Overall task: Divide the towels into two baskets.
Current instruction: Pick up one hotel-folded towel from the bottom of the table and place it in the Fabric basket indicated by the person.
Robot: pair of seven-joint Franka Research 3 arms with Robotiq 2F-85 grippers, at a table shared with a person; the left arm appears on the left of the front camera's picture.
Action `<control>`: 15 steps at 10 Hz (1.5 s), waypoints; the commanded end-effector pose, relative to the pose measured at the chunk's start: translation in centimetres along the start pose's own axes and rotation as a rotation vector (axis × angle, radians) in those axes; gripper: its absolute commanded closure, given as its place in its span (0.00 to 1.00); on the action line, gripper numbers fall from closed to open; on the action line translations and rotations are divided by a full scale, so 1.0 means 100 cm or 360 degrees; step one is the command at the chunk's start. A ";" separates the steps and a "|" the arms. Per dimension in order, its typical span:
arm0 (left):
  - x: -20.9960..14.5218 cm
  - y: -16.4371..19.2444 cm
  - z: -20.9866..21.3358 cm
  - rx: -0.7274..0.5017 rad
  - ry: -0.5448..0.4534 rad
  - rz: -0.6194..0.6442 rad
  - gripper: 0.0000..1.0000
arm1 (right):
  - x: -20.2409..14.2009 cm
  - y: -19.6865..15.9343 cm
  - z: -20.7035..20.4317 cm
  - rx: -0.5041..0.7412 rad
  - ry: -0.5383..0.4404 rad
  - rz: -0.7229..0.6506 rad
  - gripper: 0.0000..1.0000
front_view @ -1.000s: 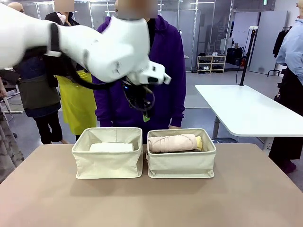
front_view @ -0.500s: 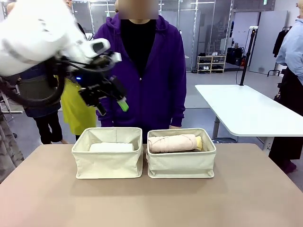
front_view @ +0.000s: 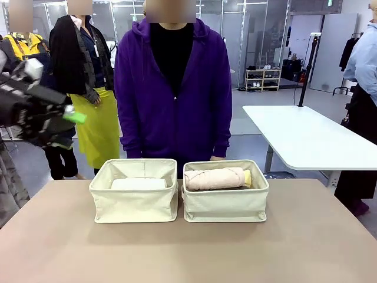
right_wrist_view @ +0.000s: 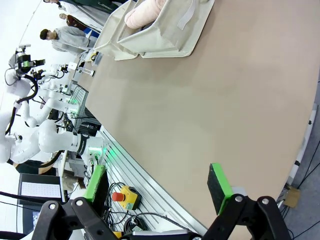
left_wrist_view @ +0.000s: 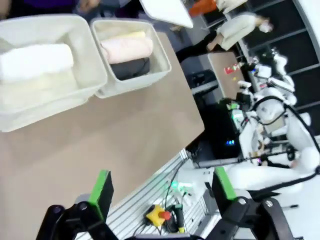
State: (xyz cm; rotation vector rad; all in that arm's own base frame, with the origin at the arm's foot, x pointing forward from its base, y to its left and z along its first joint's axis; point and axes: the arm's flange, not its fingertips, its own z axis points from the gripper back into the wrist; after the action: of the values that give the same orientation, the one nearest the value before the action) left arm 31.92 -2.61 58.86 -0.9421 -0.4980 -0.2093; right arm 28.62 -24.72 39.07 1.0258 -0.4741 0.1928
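Observation:
Two cream canvas baskets stand side by side at the table's far edge. The left basket point(front_view: 134, 203) point(left_wrist_view: 55, 107) holds a white towel point(front_view: 138, 184) point(left_wrist_view: 35, 60). In the right basket point(front_view: 225, 205) point(left_wrist_view: 165, 62) point(right_wrist_view: 165, 35) lie a pink-cream towel point(front_view: 215, 178) point(left_wrist_view: 127, 47) point(right_wrist_view: 145, 12), a pale yellow towel point(front_view: 248, 177) point(left_wrist_view: 125, 35) behind it and a dark grey towel point(left_wrist_view: 131, 68) underneath. My left gripper point(front_view: 59, 109) point(left_wrist_view: 162, 185) hangs open and empty, high at the far left, well away from the baskets. My right gripper point(right_wrist_view: 157, 182) is open and empty above the table's near edge.
A person in a purple hoodie point(front_view: 174, 88) stands right behind the baskets. The brown table point(front_view: 188, 253) is bare in front of them. A white table point(front_view: 306, 138) stands at the back right. A red stop button point(left_wrist_view: 161, 215) point(right_wrist_view: 119, 196) sits below the near edge.
My left arm has swung from above the baskets to the far left, its gripper open throughout. Baskets and towels have not moved.

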 end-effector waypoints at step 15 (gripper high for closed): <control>-0.069 0.092 0.163 0.0032 -0.0748 0.0351 0.00 | -0.001 0.003 0.001 0.0017 -0.0012 0.0020 0.00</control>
State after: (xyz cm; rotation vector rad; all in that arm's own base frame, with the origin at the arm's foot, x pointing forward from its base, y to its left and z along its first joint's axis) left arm 24.48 15.66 56.47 -1.0109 -0.8051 0.2448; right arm 28.62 -24.71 39.06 1.0260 -0.4735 0.1926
